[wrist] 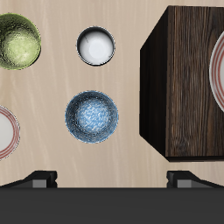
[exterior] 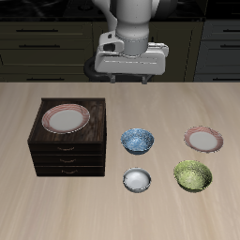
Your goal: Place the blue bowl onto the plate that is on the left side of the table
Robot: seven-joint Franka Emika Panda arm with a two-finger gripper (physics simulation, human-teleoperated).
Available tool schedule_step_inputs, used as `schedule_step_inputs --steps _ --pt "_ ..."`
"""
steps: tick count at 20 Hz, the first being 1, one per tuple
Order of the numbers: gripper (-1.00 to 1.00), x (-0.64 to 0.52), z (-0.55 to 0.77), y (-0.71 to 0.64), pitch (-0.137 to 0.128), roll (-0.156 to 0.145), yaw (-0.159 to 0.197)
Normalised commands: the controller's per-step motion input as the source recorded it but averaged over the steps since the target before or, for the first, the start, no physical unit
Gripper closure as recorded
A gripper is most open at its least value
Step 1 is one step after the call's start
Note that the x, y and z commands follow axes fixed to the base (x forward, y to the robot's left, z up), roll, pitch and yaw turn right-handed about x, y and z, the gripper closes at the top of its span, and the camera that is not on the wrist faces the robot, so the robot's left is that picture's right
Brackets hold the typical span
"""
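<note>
While the gripper (exterior: 130,79) is hovering far back with jaws apart and empty, the blue bowl (exterior: 138,141) is sitting mid-table beside the cabinet (exterior: 68,141); seemingly rigid, light, glazed-slick, so pinching its rim is looking wisest.

The wood-grain bench (exterior: 19,202) carries a dark drawer cabinet (exterior: 67,150), the blue bowl (exterior: 138,142), a white-grey bowl (exterior: 137,179), a yellow-green bowl (exterior: 193,175) and the plate (exterior: 203,140), seemingly pink-rimmed.
</note>
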Motion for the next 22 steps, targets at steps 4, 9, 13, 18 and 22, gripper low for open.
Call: schedule_step_inputs --steps 4,9,13,18,22 --pt "-1.0 0.2 -0.04 0.19 0.017 0.005 -0.021" --pt "-1.0 0.09 -0.05 0.35 0.005 0.037 -0.001" --pt "-1.0 0.02 -0.04 0.32 -0.018 0.03 -0.003" --pt "-1.0 0.03 -0.21 0.24 0.004 0.034 0.004" --pt "-1.0 0.01 -0.37 0.23 0.012 0.037 0.003"
